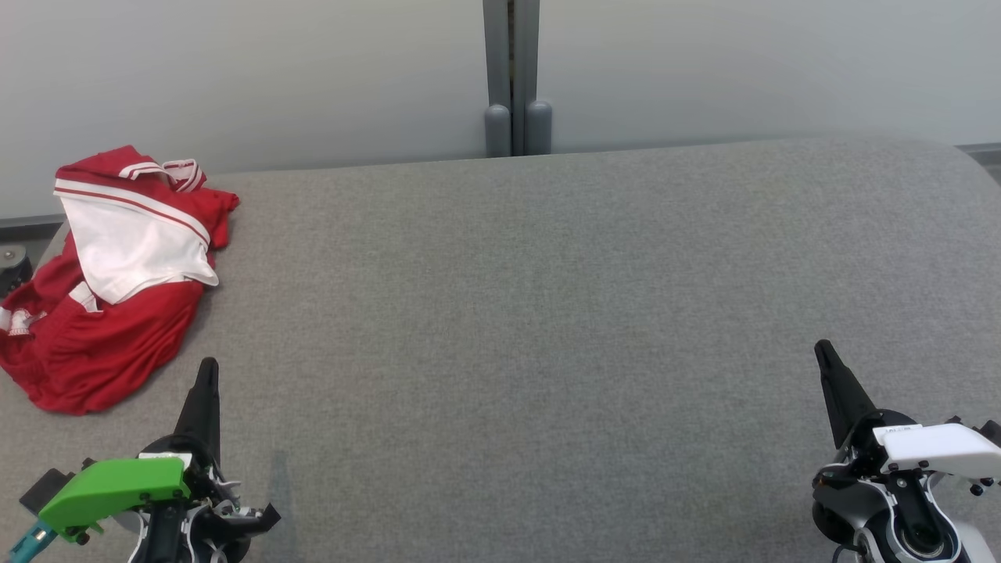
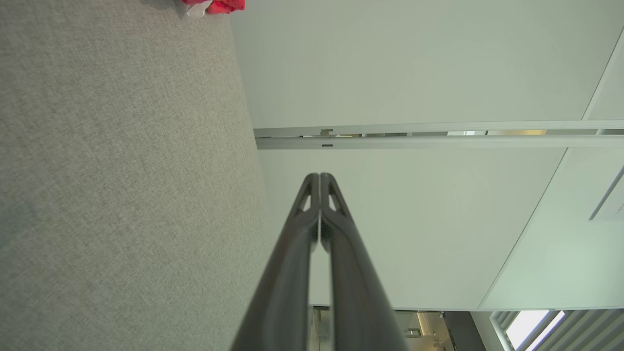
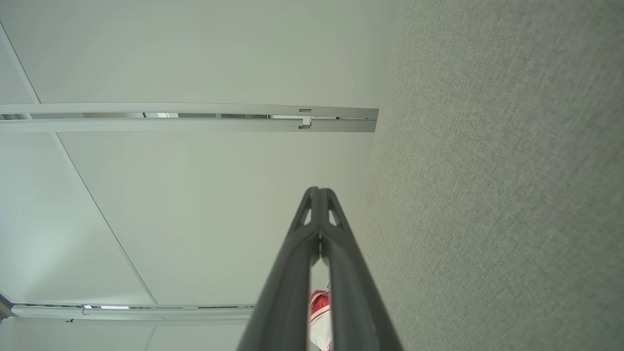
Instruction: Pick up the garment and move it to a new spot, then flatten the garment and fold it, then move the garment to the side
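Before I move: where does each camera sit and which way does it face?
Head: on the head, facing forward and down at the table; garment far left; left gripper lower left, right gripper lower right.
Left wrist: rolled sideways, facing the wall along its shut fingers; table on its left.
Right wrist: likewise, shut fingers; table on its right.
Shared: all three catch the garment and wall post.

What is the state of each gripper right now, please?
Left gripper: closed, empty.
Right gripper: closed, empty.
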{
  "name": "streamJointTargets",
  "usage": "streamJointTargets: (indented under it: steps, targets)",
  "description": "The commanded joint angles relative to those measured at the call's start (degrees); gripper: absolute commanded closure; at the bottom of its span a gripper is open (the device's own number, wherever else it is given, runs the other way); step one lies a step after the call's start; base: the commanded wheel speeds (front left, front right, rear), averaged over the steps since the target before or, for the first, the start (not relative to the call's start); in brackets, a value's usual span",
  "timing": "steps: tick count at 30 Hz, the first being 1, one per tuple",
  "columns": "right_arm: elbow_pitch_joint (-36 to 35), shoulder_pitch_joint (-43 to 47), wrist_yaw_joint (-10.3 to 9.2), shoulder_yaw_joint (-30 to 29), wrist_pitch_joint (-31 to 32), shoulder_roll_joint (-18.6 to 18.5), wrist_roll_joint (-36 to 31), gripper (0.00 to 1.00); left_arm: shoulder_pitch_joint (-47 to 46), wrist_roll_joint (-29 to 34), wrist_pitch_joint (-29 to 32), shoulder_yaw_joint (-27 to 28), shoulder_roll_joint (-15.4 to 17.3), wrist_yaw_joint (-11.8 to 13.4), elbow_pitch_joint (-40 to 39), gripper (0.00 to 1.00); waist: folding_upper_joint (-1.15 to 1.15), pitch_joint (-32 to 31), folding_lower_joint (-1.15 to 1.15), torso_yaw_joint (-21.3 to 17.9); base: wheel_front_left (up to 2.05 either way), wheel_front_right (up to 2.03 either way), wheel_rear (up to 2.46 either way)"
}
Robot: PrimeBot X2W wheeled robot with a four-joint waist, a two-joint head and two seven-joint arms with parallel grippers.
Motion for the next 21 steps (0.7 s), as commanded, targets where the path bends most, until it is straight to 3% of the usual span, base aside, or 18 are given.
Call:
streamJointTargets:
  steps: [1,21]
  targets:
    - [-0.19,-0.40,0.00,-0.13,0.19,-0.31,0.07,1.00,-0.81,-0.21,0.14,0.07,0.37,0.15,-0.19,1.00,0.00,0.00,0.00,0.00,0.00,0.00,0.00]
    - [-0.20,-0.39,0.00,-0.13,0.19,-0.31,0.07,1.00,-0.82,-0.21,0.14,0.07,0.37,0.15,-0.19,1.00,0.00,0.00,0.00,0.00,0.00,0.00,0.00]
